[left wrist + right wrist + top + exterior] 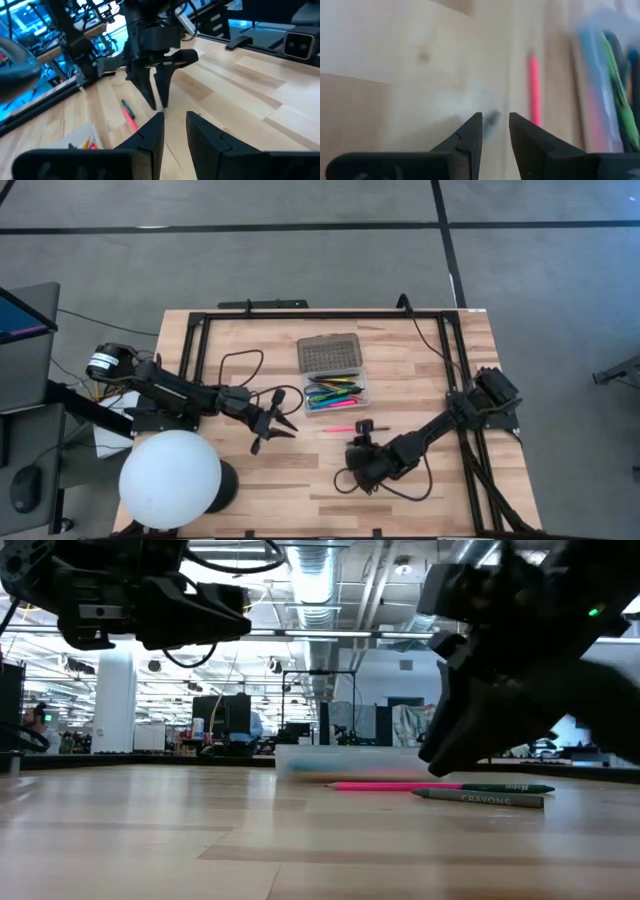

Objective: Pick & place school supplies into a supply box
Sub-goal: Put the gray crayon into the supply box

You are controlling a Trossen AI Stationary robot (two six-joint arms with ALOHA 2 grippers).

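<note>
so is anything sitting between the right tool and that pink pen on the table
A grey crayon is. The right tool hangs over the grey crayon with a gap between its fingers, and the thin pink pen lies just beyond it, short of the clear plastic supply box. A green crayon lies beside the pen, not across the path.

Open-plan lab: exposed ceiling ducts [330,585]

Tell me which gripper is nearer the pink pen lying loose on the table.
Right. The right gripper hangs just beside the pink pen; the left gripper waits farther off, beyond the pen's other end.
</note>
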